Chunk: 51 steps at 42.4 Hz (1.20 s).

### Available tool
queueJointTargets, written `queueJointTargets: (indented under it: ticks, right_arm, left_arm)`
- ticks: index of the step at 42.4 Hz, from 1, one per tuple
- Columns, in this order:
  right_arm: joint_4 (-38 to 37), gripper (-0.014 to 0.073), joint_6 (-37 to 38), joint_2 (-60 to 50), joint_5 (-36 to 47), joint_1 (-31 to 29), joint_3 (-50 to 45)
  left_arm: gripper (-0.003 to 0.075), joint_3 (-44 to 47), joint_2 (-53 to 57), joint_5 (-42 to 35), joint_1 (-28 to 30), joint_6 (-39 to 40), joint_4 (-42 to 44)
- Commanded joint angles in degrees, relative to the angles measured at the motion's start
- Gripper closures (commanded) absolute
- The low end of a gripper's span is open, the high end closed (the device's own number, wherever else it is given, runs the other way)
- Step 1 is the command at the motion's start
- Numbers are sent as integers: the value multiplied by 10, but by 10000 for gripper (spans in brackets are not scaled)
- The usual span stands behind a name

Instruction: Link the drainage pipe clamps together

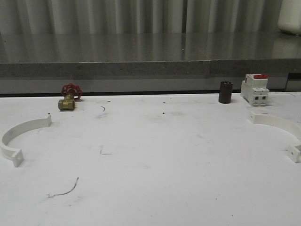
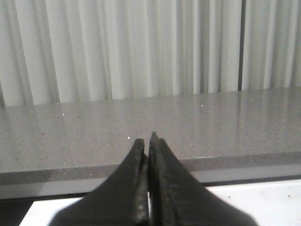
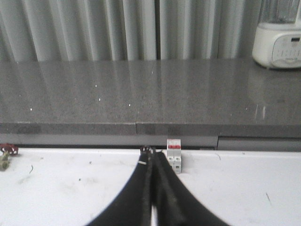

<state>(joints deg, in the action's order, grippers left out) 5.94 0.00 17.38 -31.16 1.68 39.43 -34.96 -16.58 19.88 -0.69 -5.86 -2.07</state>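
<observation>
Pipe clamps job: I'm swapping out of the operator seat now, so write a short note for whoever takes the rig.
Left hand: shut, holding nothing, raised and facing the grey counter.
Right hand: shut, holding nothing, pointed toward the breaker.
Left clamp: flat on the white table at its left edge, open side facing right.
Right clamp: flat at the right edge, partly out of the front view, near the breaker.
Done: nothing; the halves lie far apart, untouched.
Left: pick up each half, bring them to the middle, mate the end tabs into a ring. The valve and black cylinder are not part of it.
</observation>
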Motion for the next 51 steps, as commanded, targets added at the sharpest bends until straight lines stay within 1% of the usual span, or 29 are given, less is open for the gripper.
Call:
queueJointTargets:
  ticks: [1,4,9,13,19,21,23,25,27,29,31,32,33,35,37,43,51]
  right_arm:
    - [1,661,-3,65,-7,-4,36]
    - [1,661,-3,106,-32,-4,36]
    - [1,661,-3,171,-84,-4,36]
    - [2,661,-3,220,-94,-4,36]
    - [2,660,-3,284,-110,-4,36]
    - [2,652,-3,298,-107,-4,36]
    - [2,603,-3,306,-107,-4,36]
    - [2,494,-3,310,-107,-4,36]
    - [2,370,-3,311,-108,-4,36]
    - [2,293,-3,311,-107,-4,36]
    - [2,224,-3,311,-107,-4,36]
    - [2,204,-3,311,-107,-4,36]
    - [2,190,-3,311,-108,-4,36]
    - [2,176,-3,311,-109,-4,36]
    - [2,177,-3,311,-110,-4,36]
    - [2,177,-3,311,-110,-4,36]
    - [2,177,-3,311,-110,-4,36]
  left_arm:
    - [741,-38,-50,-10,-3,1,0]
    - [741,-38,-82,3,-3,1,0]
    - [741,-34,-131,49,-3,1,0]
    - [741,-34,-167,77,-3,1,-8]
    - [741,-33,-221,88,-3,1,-15]
    - [740,-33,-236,92,-3,1,-15]
    - [727,-33,-250,95,-3,1,-15]
    - [666,-33,-262,95,-3,1,-15]
    - [545,-33,-272,93,-3,1,-15]
    - [460,-33,-274,87,-3,1,-21]
    - [366,-33,-274,86,-3,1,-31]
    - [343,-33,-274,86,-3,1,-34]
    - [303,-33,-274,86,-3,1,-34]
    - [262,-33,-274,86,-3,1,-35]
    - [243,-33,-274,86,-3,1,-36]
    - [242,-47,-288,98,-3,1,-41]
    - [241,-111,-372,155,-3,1,-41]
